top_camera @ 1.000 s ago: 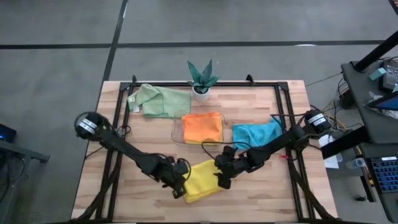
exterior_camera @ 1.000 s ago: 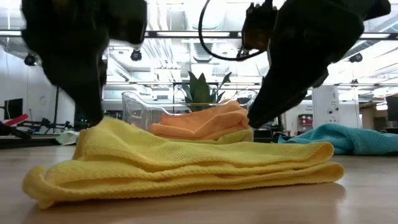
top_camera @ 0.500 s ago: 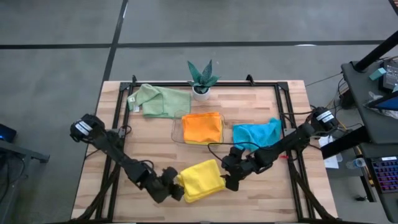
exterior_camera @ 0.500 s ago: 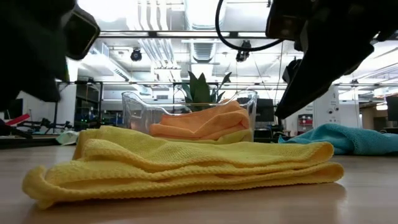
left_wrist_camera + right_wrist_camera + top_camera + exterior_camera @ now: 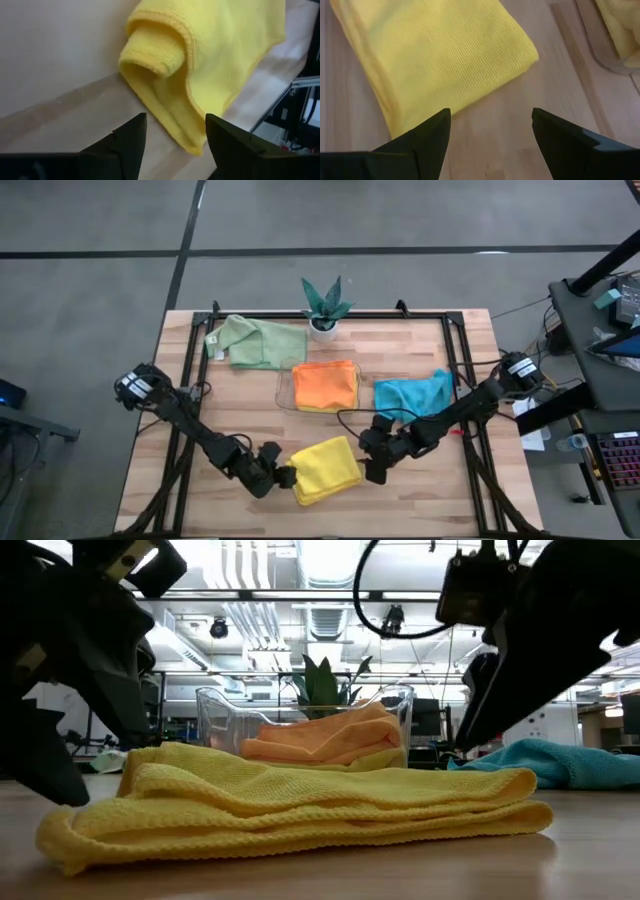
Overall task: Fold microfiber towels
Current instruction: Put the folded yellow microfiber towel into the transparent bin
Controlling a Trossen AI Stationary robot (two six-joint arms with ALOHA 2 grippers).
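We start at the left tool [image 5: 283, 477], low over the table [image 5: 420, 500], fingers spread wide and empty, the folded yellow towel [image 5: 327, 470] lying just beyond its tips with a rolled edge facing us. Across that towel we reach the right tool [image 5: 372, 468], also wide open, holding nothing, hovering beside the towel's far edge. Beyond both tools we see the orange towel [image 5: 325, 385] folded in the clear tray [image 5: 284, 392], a pale green towel [image 5: 256, 342] off behind the left tool, a teal-blue towel [image 5: 412, 393] bunched behind the right one, and a small potted plant [image 5: 324, 307] at the back.
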